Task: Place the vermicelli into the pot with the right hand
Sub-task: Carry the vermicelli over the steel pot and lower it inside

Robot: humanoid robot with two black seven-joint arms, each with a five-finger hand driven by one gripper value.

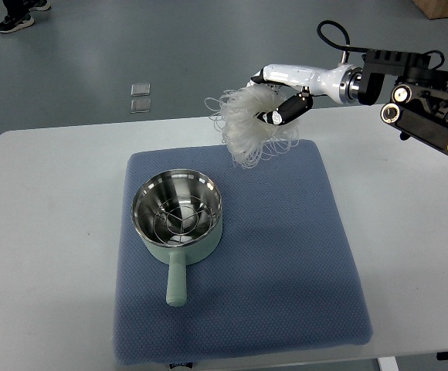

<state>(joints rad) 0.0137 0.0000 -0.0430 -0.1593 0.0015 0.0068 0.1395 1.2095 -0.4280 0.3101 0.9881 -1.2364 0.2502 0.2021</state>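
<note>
The right hand (pixel 282 97), fingers closed around the dangling vermicelli (pixel 249 127), hangs above the mat's far edge, with the pot (pixel 178 215) below-left of it, nearer the robot.

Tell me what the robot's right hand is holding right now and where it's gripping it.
The right hand holds a vermicelli bundle by its upper end, the loose strands hanging below.
</note>
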